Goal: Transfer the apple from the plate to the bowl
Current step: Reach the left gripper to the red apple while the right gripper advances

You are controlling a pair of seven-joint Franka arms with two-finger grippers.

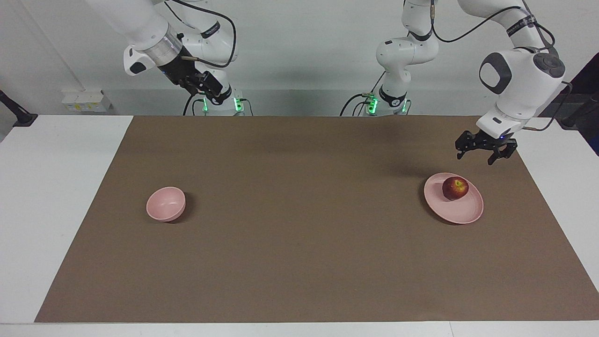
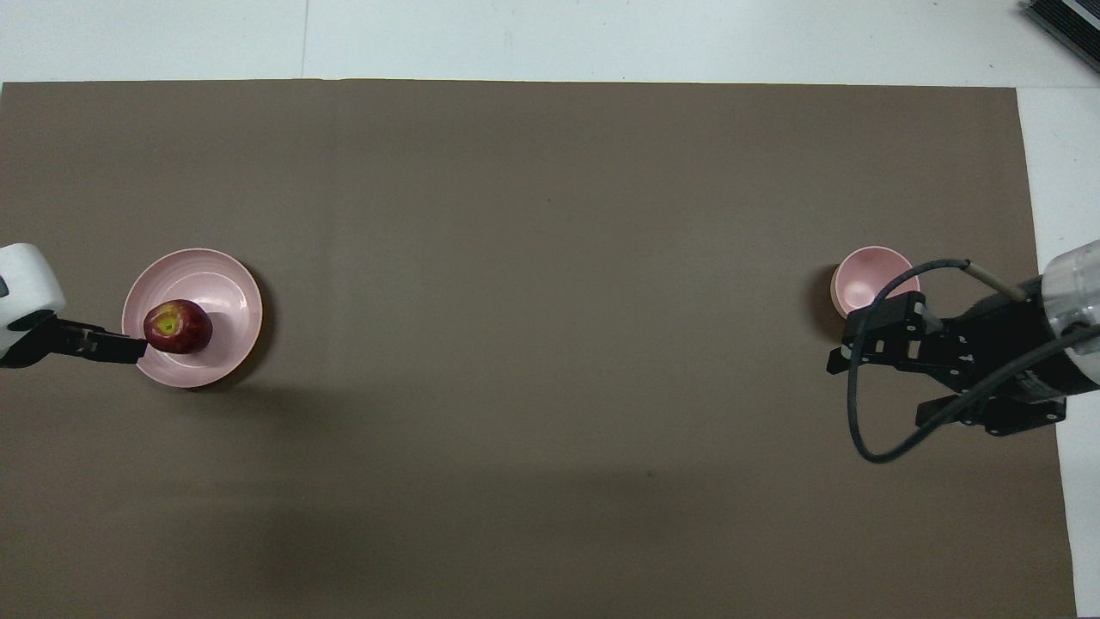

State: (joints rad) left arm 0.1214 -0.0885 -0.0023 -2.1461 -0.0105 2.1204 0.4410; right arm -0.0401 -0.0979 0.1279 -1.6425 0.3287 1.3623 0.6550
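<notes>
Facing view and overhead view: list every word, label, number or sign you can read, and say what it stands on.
None can be read.
Apple, plate, bowl: no text shows.
Black band on the left arm: pale lettering, too small to read.
Black band on the right arm: the same.

I see a dark red apple (image 1: 455,188) with a yellow-green patch, on a pale pink plate (image 1: 463,213) under my black left pincer (image 1: 480,154), a pale pink bowl (image 1: 165,204), brown mat (image 1: 299,243), white table (image 1: 56,187)
</notes>
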